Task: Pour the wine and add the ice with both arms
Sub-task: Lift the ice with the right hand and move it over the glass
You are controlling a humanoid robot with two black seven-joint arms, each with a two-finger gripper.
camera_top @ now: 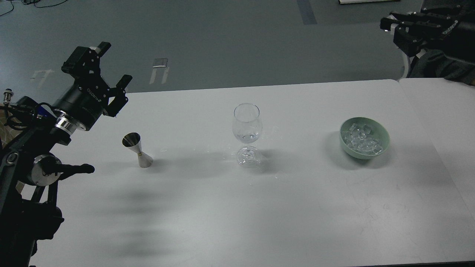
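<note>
1. White and matte, the broad rectangular table (230, 222) fills most of your head view, with grey floor beyond its far edge.
2. Your clear stemmed wine glass (247, 128) stands upright near the table's middle; whether it holds any liquid is hard to tell.
3. Left of the glass and well apart from it, you see a small hourglass-shaped steel jigger (138, 150) standing on the table.
4. Right of the glass, well apart, sits a pale green round bowl (382, 146).
5. Small clear, whitish ice cubes (362, 140) lie heaped inside that bowl.
6. Your black left arm comes in from the left edge, and its left gripper (107, 72) is raised over the table's far left corner, above and behind the jigger, touching nothing.
7. Its fingers are spread wide with nothing between them.
8. At the upper right corner, off the table, a black mechanism that looks like your right gripper (419, 26) shows; you cannot tell how its jaws stand.
</note>
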